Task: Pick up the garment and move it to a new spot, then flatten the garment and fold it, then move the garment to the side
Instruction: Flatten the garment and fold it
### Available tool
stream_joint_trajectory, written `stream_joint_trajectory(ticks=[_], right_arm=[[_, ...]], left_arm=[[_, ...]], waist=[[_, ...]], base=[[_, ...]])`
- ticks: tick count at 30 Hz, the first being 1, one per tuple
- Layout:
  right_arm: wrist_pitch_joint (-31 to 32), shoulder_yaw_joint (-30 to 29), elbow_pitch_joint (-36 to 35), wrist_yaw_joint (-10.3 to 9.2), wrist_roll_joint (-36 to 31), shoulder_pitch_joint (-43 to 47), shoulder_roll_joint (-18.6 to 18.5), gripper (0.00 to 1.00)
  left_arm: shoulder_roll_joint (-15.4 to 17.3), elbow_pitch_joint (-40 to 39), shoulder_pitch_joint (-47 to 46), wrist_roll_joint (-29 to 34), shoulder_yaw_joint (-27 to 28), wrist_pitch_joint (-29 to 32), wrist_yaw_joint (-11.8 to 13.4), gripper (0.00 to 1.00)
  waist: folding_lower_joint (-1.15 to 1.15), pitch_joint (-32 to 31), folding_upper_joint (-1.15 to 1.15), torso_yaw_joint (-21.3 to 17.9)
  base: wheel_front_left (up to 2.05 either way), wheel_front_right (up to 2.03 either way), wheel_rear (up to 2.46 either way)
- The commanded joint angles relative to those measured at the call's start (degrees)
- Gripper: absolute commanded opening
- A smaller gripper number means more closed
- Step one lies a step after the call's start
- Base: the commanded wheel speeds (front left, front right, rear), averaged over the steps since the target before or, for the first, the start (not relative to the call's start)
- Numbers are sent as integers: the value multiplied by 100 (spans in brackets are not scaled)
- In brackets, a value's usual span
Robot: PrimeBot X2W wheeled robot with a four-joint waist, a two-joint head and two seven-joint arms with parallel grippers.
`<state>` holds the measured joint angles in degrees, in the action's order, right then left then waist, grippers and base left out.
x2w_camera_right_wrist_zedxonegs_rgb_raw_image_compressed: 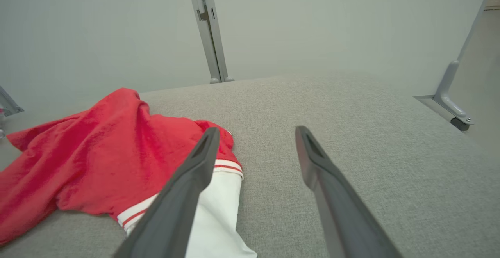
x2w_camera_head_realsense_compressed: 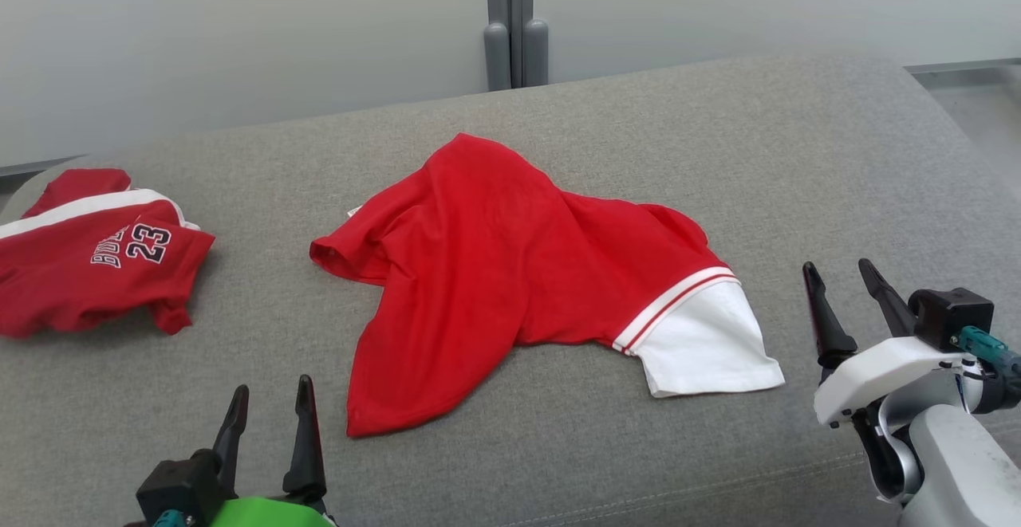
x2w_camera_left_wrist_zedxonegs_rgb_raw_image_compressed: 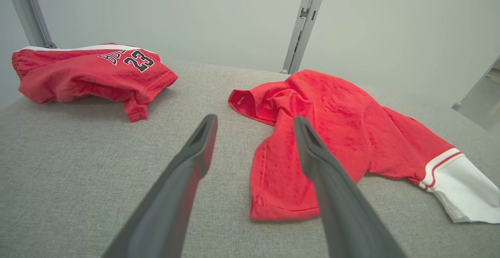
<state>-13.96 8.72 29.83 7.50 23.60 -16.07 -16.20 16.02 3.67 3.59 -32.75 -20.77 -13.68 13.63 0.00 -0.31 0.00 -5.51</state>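
Observation:
The garment [x2w_camera_head_realsense_compressed: 510, 272] is a red T-shirt with a white, red-striped sleeve, lying crumpled in the middle of the grey padded surface [x2w_camera_head_realsense_compressed: 798, 152]. The left wrist view has the garment [x2w_camera_left_wrist_zedxonegs_rgb_raw_image_compressed: 336, 133] just ahead and to the right, and the right wrist view has the garment [x2w_camera_right_wrist_zedxonegs_rgb_raw_image_compressed: 101, 152] to the left. My left gripper [x2w_camera_head_realsense_compressed: 271, 407] stands open near the front edge, short of the shirt's lower hem, holding nothing. My right gripper [x2w_camera_head_realsense_compressed: 841, 280] is open too, empty, just right of the white sleeve [x2w_camera_head_realsense_compressed: 706, 344]. Neither touches the cloth.
A second red garment [x2w_camera_head_realsense_compressed: 88, 252] printed with "23" lies bunched at the far left of the surface. A grey post [x2w_camera_head_realsense_compressed: 514, 17] rises behind the far edge against a pale wall. The surface's right edge drops off near a metal frame [x2w_camera_right_wrist_zedxonegs_rgb_raw_image_compressed: 453, 105].

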Motion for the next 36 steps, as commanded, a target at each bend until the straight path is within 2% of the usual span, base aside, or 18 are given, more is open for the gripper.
stream_joint_trajectory(ticks=[1,10,16,23,36], right_arm=[[70,-82,-256,-2,-119,152,71,100],[597,-439,-1861,-2,-690,842,483,100],[867,-518,-2532,-2,-952,1235,750,100],[974,-548,-2762,-2,-1076,1451,907,100],[984,-507,-2657,-2,-1105,1432,975,100]], left_arm=[[84,-87,145,-61,62,-8,63,100],[307,-508,570,-139,299,29,267,100],[425,-733,762,-134,316,140,366,100],[531,-829,804,-84,275,304,437,100],[558,-806,733,-50,125,447,441,100]], waist=[[0,-68,0,-31],[0,-239,0,39],[0,-308,0,104],[0,-358,0,155],[0,-504,0,213]], base=[[0,0,0],[0,0,0],[0,0,0],[0,0,0],[0,0,0]])
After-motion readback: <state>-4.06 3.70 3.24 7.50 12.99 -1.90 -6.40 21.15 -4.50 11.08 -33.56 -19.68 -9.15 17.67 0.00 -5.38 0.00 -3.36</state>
